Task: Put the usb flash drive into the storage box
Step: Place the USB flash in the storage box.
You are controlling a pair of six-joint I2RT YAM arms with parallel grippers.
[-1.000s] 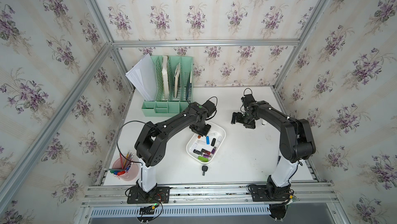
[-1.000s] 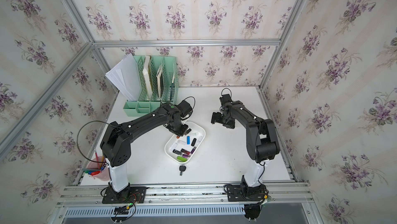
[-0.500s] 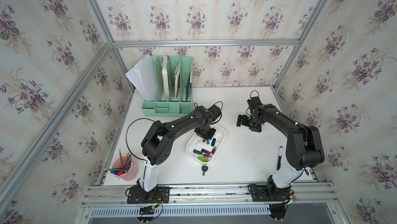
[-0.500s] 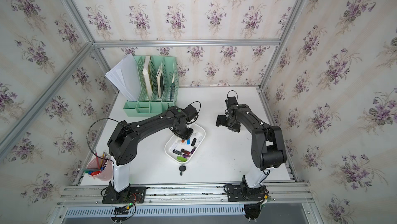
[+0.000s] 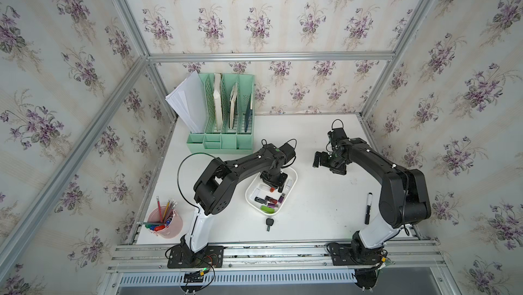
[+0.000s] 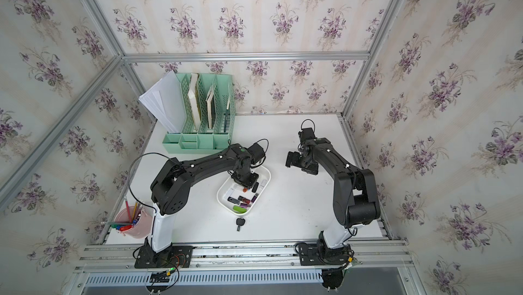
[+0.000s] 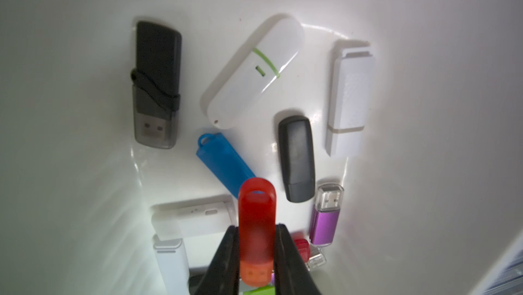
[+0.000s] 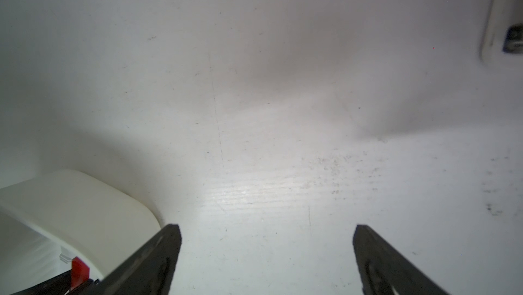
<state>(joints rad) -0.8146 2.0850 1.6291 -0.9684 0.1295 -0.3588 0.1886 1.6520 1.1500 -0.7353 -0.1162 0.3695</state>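
Note:
The storage box (image 5: 295, 179) (image 6: 268, 176) is a shallow white tub at mid-table with several flash drives lying in it. My left gripper (image 5: 272, 184) (image 7: 256, 226) hangs low over the box's far end, shut on a red translucent usb flash drive (image 7: 256, 203) (image 5: 272, 189) that points down at the box's floor (image 7: 70, 109). To the right of the box, my right gripper (image 5: 322, 162) (image 8: 267, 227) is open over bare table with nothing between its fingers. A corner of the box (image 8: 85, 194) shows in the right wrist view.
A mint-green file organizer (image 5: 223, 115) with papers stands at the back left. A pink pen cup (image 5: 167, 222) sits at the front left edge. A black key (image 5: 269, 223) lies just in front of the box and a black marker (image 5: 368, 207) lies by the right arm.
My left gripper has moved toward me and down over the box with the red drive. The right gripper has drawn back a little to the right, still open.

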